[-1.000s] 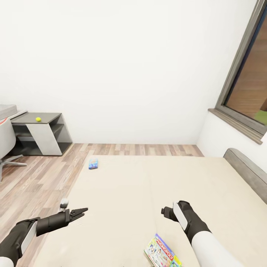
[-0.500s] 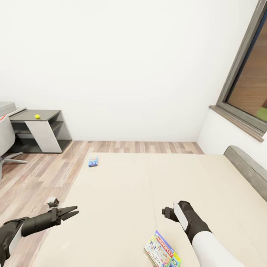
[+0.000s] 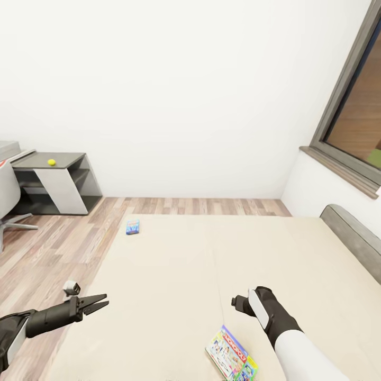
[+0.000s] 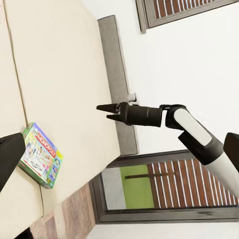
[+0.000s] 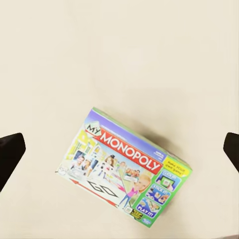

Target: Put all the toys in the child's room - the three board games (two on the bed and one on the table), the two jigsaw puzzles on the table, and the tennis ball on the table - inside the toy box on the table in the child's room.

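Observation:
On the beige bed point(image 3: 174, 275) lie two board games. The green-edged Monopoly box point(image 3: 231, 353) point(image 5: 127, 169) point(image 4: 41, 162) rests near the front, just below my right gripper point(image 3: 238, 304) point(image 4: 107, 112), which hangs open above it with its fingers point(image 5: 10, 152) spread wide. The small blue box point(image 3: 133, 227) sits at the bed's far left corner. My left gripper point(image 3: 103, 302) is open over the bed's left edge, empty. The tennis ball point(image 3: 51, 162) lies on the low dark grey cabinet point(image 3: 58, 185) beside the table's corner point(image 3: 9, 151). The toy box and jigsaw puzzles are out of view.
A grey headboard point(image 3: 352, 238) bounds the bed on the right, under a dark-framed window point(image 3: 354, 121). A white chair point(image 3: 5, 196) stands at the far left on the wood-plank floor point(image 3: 58, 248). A white wall closes the back.
My left arm has pulled back and down to the left, its fingers still over the mattress edge. The view has tilted slightly, so the room's things sit higher. The right gripper stays over the Monopoly box.

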Available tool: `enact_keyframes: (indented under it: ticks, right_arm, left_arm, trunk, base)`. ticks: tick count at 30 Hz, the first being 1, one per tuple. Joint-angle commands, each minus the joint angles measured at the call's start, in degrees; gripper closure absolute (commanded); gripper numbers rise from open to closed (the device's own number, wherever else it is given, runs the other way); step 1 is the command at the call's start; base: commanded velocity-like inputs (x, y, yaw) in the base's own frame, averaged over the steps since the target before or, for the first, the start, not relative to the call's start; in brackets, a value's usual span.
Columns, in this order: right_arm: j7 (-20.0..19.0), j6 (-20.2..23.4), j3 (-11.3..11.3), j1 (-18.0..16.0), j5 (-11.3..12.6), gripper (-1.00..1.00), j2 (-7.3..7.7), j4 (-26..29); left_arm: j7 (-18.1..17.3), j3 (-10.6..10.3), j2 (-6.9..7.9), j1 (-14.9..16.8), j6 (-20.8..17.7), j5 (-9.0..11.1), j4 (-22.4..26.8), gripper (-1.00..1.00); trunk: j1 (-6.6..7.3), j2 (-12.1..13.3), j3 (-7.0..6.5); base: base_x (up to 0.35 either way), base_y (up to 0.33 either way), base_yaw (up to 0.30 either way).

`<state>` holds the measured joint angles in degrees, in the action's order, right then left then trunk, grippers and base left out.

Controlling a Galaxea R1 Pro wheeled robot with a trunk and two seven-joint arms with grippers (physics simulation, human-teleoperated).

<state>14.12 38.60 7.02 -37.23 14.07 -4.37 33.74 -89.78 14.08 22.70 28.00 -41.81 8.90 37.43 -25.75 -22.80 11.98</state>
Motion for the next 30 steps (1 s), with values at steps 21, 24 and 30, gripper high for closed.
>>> enact_keyframes:
  ticks: [21,24,30]
  right_arm:
    - [0.38,0.16,0.05,-0.04,0.62,-1.0,-0.02,0.09]
    - [0.38,0.16,0.08,-0.04,0.66,-1.0,0.08,0.09]
    - [0.38,0.16,0.1,-0.04,0.66,-1.0,0.2,0.09]
  left_arm:
    - [-0.22,0.04,0.04,0.04,-0.84,-0.09,0.01,-1.0]
    - [-0.22,0.04,0.05,0.04,-0.88,-0.1,0.01,-1.0]
    - [-0.22,0.03,0.02,0.04,-0.9,-0.17,0.01,-1.0]
  trunk:
    - [-0.03,-0.12,2.1]
    - [-0.03,-0.12,2.38]
    - [-0.03,-0.12,2.95]
  base:
    - [0.0,0.0,0.0]
    - [0.0,0.0,0.0]
    - [0.0,0.0,0.0]
